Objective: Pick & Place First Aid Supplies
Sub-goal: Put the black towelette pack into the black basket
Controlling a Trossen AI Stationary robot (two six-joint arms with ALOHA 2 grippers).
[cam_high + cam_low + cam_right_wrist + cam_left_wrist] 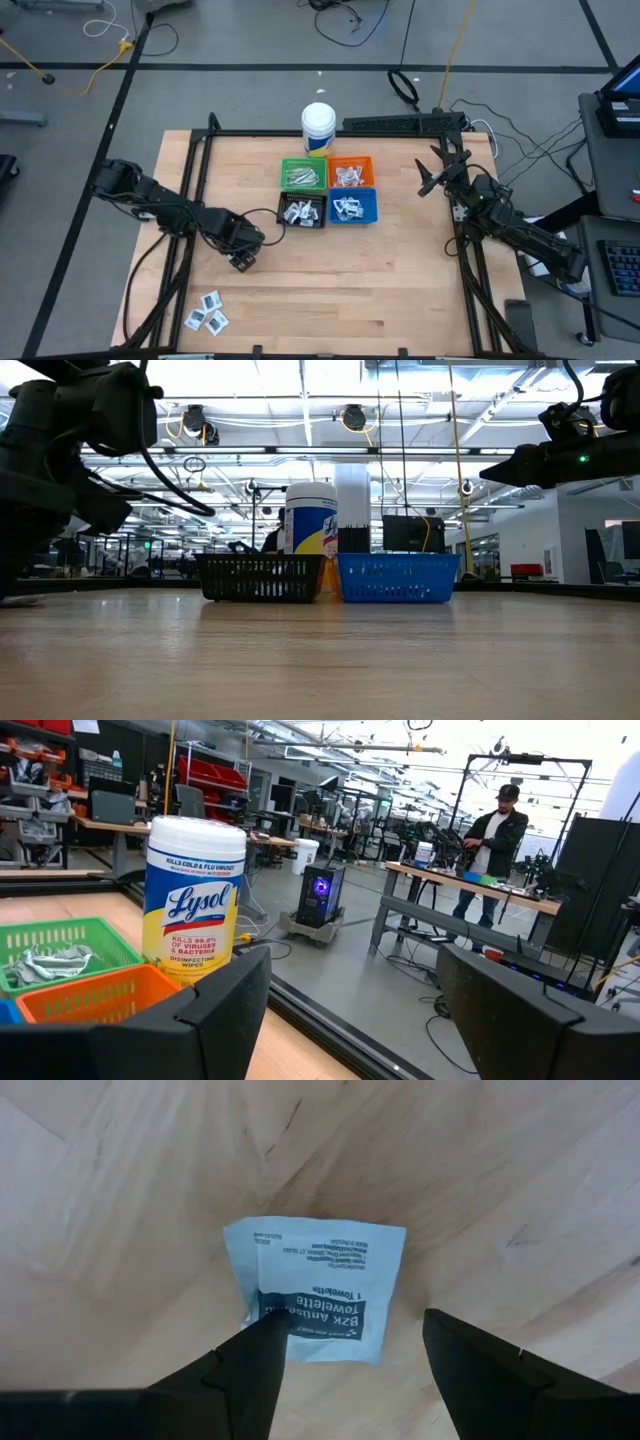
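A white sachet with dark blue print [318, 1288] lies flat on the wooden table [350, 280], just past the fingertips of my left gripper [350, 1345]. That gripper is open and stands near the table's left side [243, 258], where it hides the sachet from the high view. Three more white sachets [207, 312] lie near the table's near left corner. My right gripper [430, 180] is open and empty, raised near the table's right edge. My left gripper has one fingertip [268, 1330] over the sachet's printed corner [262, 1308]; I cannot tell whether it touches. The other finger stands clear of the sachet's opposite edge. The fingers point down at the table from above.
Four small bins stand at the table's middle: green [302, 173], orange [351, 172], black [302, 209] and blue [354, 207], all with packets inside. A white Lysol tub [318, 128] stands behind them. Bare wood lies between the bins and the near edge.
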